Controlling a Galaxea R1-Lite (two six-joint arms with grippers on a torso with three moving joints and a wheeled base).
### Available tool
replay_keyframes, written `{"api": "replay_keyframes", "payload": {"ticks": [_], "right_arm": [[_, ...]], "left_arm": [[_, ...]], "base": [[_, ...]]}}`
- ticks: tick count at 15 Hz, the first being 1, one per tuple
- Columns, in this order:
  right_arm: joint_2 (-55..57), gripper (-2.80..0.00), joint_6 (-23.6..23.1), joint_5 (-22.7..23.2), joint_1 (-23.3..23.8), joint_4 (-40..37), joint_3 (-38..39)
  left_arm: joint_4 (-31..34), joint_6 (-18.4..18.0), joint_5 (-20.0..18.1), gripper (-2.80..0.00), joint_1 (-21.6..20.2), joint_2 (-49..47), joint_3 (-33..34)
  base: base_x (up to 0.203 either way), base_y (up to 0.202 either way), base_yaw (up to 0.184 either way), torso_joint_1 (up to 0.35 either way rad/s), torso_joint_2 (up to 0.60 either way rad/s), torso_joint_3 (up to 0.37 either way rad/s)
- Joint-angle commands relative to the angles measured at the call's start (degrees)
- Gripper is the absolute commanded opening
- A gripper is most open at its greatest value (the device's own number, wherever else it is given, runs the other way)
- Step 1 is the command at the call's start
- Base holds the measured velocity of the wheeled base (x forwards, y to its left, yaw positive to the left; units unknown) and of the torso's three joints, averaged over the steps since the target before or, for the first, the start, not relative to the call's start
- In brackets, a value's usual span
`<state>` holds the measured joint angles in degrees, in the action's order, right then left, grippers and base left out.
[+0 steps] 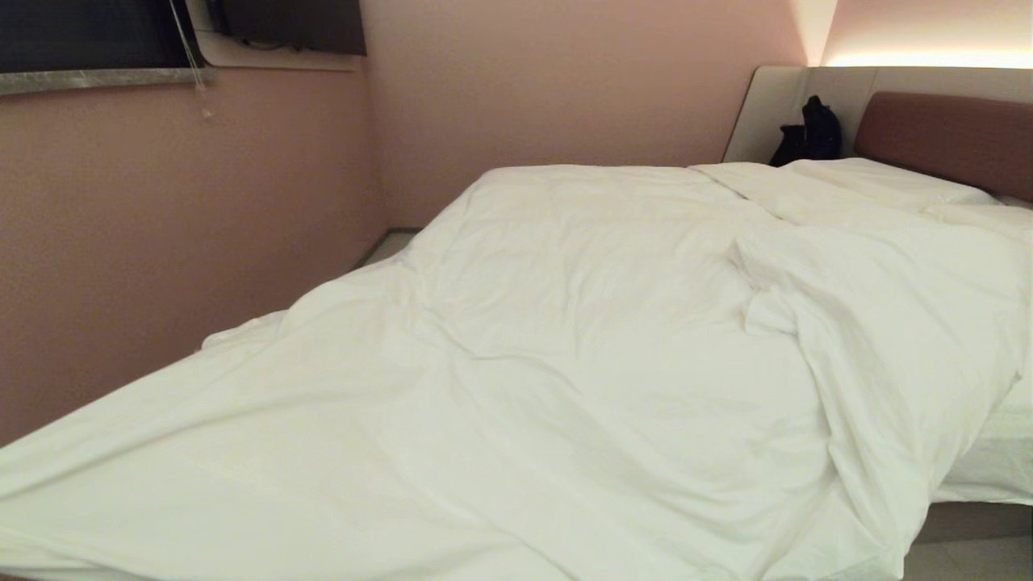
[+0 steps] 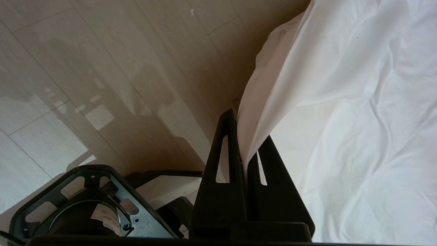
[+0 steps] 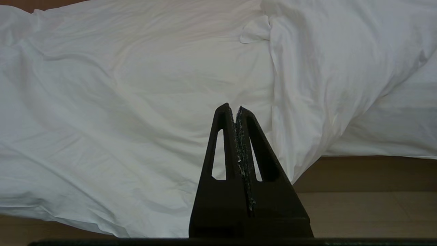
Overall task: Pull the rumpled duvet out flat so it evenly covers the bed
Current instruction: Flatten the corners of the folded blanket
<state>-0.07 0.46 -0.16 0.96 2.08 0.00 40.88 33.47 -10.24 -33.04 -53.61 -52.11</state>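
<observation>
Left end effector [image 2: 245, 136]: clenched on a fold of the duvet's [image 1: 565, 339] edge, held out past the bed's side above the floor [image 2: 85, 85]; the cloth rises taut from between its fingers.
Right end effector [image 3: 236, 111]: closed on nothing, near the bed's [image 1: 980, 520] side edge, duvet just beyond its tips.
Duvet: spread over the bed, wrinkled, with a thick ridge toward the headboard [image 1: 952, 137].
Hidden: neither arm appears in the head view; the duvet covers most of the mattress.

White puffy duvet [image 1: 565, 339] lies wrinkled across the bed [image 1: 952, 133] — one edge pinched up — bunched toward the headboard side
</observation>
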Motion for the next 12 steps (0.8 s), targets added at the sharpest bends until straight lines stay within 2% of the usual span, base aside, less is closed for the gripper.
{"api": "replay_keyframes", "payload": {"ticks": [1,9,12], "right_arm": [[0.07,-2.8,-0.02,-0.01,0.0,0.02,0.0],[0.07,-2.8,-0.02,-0.01,0.0,0.02,0.0],[0.07,-2.8,0.04,-0.01,0.0,0.02,0.0]], "left_arm": [[0.21,0.56,0.29,-2.8,-0.01,0.4,0.33],[2.73,1.85,0.84,-2.8,-0.01,3.6,2.28],[1.72,2.13,0.84,-2.8,-0.01,3.08,1.95]], "base": [[0.0,0.0,0.0,0.0,0.0,0.0],[0.0,0.0,0.0,0.0,0.0,0.0],[0.0,0.0,0.0,0.0,0.0,0.0]]}}
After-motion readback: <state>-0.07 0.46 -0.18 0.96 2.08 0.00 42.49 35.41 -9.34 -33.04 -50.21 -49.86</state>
